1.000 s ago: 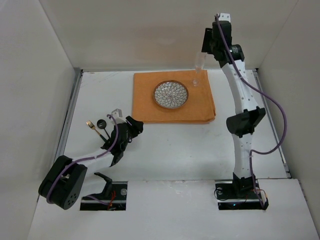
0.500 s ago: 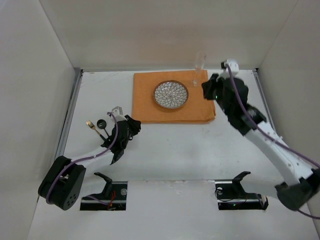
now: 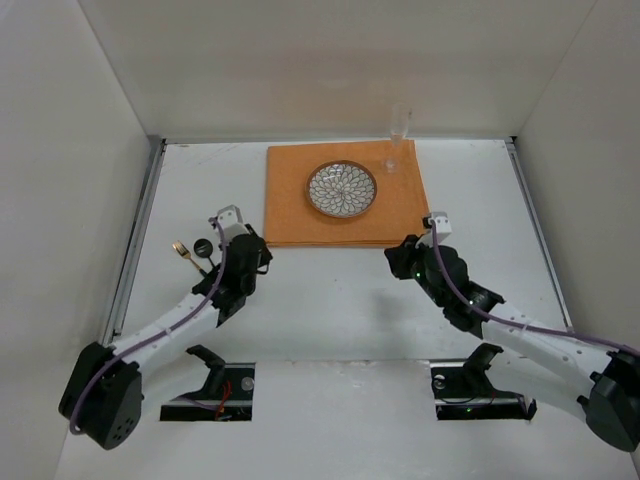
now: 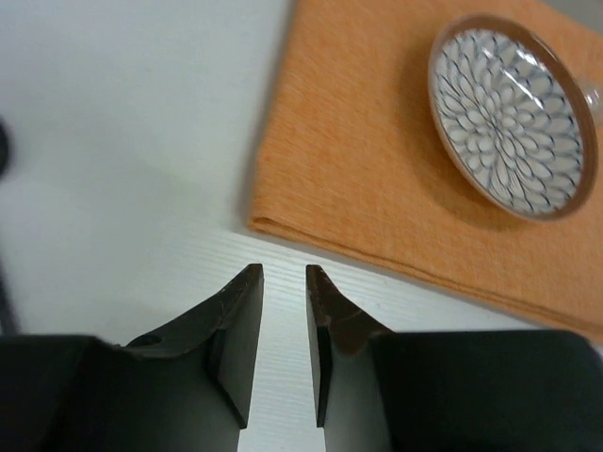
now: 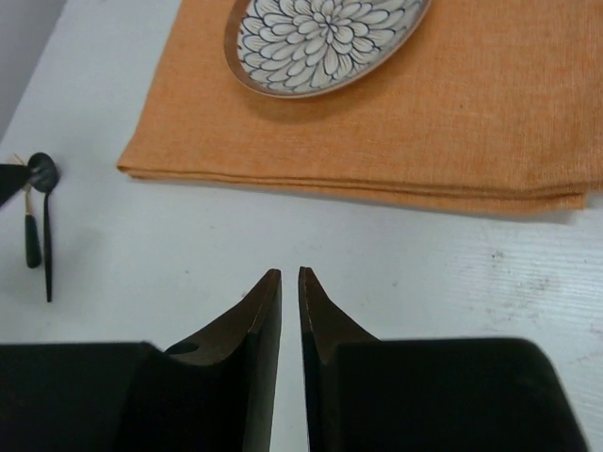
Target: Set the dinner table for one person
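Place setting part-laid on the white counter [image 3: 330, 300], which runs under the orange cloth [image 3: 290, 205] and out past it on every side but the far one. A patterned plate [image 3: 341, 189] sits on the cloth, empty. A clear glass [image 3: 399, 122] stands upright at the cloth's far right corner and looks empty too. A fork [image 3: 182, 250] and a dark spoon [image 3: 203, 247] lie on bare counter well left of the cloth — likely the next job. The left tool [image 4: 283, 273] hovers off the cloth's near left corner and the right tool [image 5: 288, 276] off its near edge, the left's fingers part open and the right's almost pressed together, both pinching nothing. A clean pickup would mean spreading the left tool, taking one handle at a time and laying it straight beside the plate — without nudging it.
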`<act>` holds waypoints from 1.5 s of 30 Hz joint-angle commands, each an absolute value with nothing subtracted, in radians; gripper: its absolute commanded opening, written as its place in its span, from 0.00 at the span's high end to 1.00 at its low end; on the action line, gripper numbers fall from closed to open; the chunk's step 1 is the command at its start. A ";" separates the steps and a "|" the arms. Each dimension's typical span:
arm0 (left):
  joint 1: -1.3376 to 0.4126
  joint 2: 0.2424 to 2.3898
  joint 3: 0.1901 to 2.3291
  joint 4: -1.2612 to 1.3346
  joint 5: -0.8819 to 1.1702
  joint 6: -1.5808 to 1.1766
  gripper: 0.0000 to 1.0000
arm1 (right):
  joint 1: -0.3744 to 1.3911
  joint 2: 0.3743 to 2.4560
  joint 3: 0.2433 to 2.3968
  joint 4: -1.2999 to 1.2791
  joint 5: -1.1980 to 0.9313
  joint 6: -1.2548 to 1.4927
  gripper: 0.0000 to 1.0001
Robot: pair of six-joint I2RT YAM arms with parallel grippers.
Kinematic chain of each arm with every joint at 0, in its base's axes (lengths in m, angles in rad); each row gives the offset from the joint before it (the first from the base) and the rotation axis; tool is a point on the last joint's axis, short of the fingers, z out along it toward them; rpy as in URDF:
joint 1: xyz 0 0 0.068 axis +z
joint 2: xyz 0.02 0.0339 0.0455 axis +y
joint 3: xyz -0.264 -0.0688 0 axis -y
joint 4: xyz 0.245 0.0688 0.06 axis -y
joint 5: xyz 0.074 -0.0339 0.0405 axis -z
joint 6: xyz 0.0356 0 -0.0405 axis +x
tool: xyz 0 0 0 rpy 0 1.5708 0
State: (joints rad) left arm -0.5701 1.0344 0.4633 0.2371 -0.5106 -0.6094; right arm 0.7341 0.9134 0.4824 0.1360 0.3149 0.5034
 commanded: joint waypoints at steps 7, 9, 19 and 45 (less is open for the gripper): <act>-0.377 1.041 0.552 -0.138 -0.586 -0.617 0.73 | 0.728 0.880 0.433 0.350 0.308 0.558 0.76; -0.352 1.100 0.564 -0.126 -0.581 -0.618 0.73 | 0.729 0.899 0.439 0.348 0.308 0.558 0.75; -0.219 1.229 0.568 -0.037 -0.549 -0.617 0.71 | 0.746 0.965 0.462 0.341 0.287 0.552 0.72; -0.142 1.371 0.512 0.086 -0.479 -0.655 0.76 | 0.745 0.966 0.460 0.334 0.281 0.549 0.70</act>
State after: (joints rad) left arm -0.1535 1.3670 0.5297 0.0719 -0.4915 -0.6331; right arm 0.7414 0.9871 0.4332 0.2897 0.2764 0.5503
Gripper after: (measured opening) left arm 0.240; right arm 0.296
